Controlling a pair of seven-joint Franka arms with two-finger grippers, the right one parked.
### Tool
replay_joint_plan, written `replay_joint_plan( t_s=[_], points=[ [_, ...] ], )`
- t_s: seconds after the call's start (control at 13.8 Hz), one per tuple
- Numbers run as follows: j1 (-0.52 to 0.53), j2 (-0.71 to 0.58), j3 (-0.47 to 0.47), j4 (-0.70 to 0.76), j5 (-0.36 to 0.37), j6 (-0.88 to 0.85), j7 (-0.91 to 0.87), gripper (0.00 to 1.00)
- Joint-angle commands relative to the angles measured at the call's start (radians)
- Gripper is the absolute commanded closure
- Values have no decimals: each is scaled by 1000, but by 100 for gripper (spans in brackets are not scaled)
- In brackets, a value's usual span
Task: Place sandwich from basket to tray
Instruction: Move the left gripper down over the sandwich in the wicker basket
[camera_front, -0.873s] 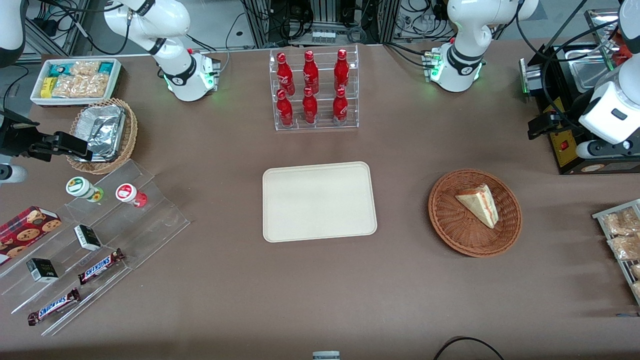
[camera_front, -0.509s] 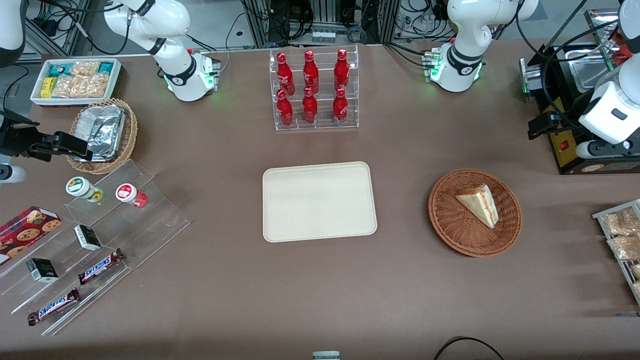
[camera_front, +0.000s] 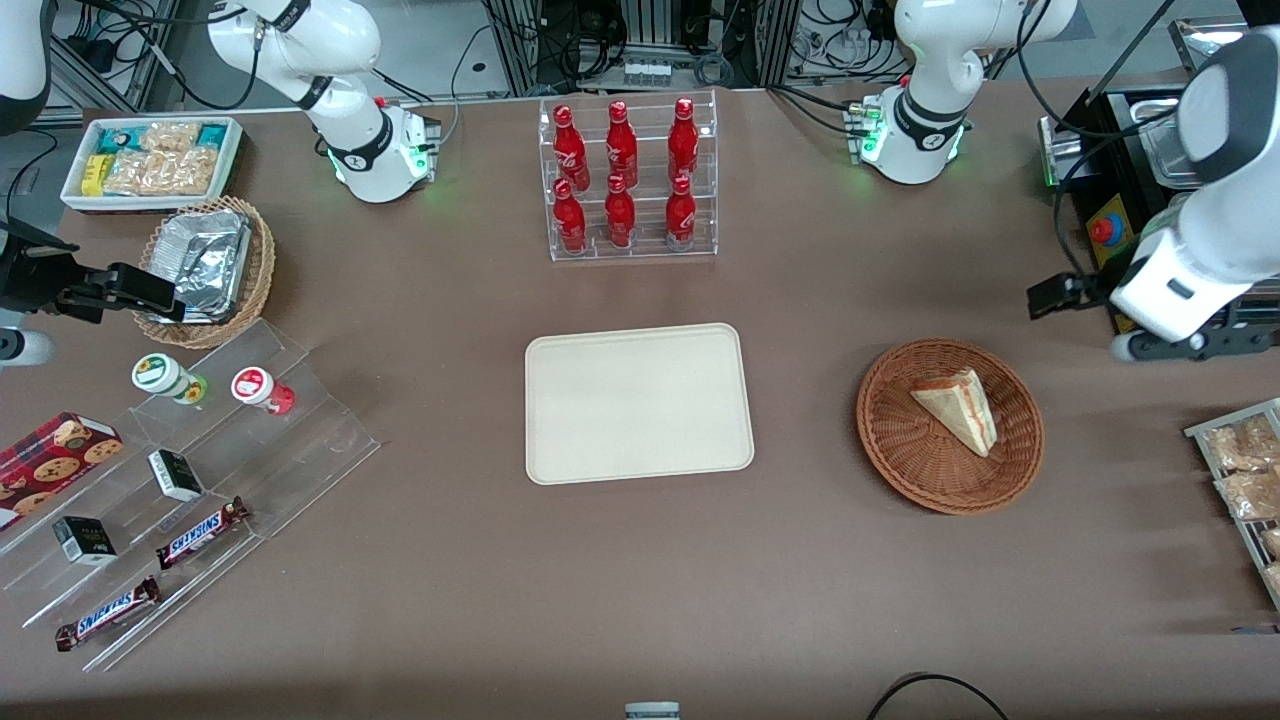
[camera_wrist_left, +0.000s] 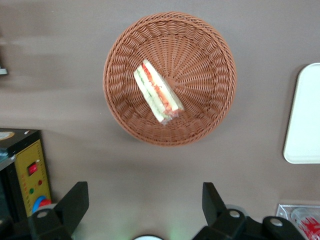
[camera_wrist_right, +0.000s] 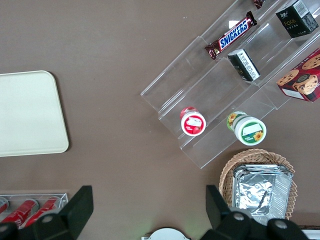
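Note:
The sandwich (camera_front: 958, 409) (camera_wrist_left: 157, 93), a pale bread wedge with red and green filling, lies in the round reddish-brown wicker basket (camera_front: 905, 450) (camera_wrist_left: 210, 55). The cream-beige tray (camera_front: 638, 403) (camera_wrist_left: 304, 115) sits bare at the table's middle, beside the basket toward the parked arm's end. My left gripper (camera_front: 1052, 297) (camera_wrist_left: 145, 204) hangs above the table, farther from the front camera than the basket and apart from it. It is open, with only bare table between its fingers (camera_wrist_left: 75, 200).
A black control box (camera_front: 1125, 235) (camera_wrist_left: 27, 172) stands under the working arm. A wire rack of snack packets (camera_front: 1245, 470) sits at the working arm's table edge. A clear rack of red bottles (camera_front: 630, 180) stands farther back than the tray.
The working arm has swung from above the black control box toward the basket, coming nearer the front camera. The sandwich, basket and tray have not moved.

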Motion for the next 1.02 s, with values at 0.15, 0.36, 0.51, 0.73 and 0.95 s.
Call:
replay_joint_plan(
  t_s=[0.15,0.36,0.51,0.73,0.95],
  points=[
    [-2,95,4,-24,7,108,-16,0],
    [-2,164,4,-35,9,194,-61,0],
    [-2,187,4,-48,9,235,-78,0],
    [-2,186,4,-71,7,259,-173,0],
    [-5,186,4,-87,7,289,-271,0]
  ],
)
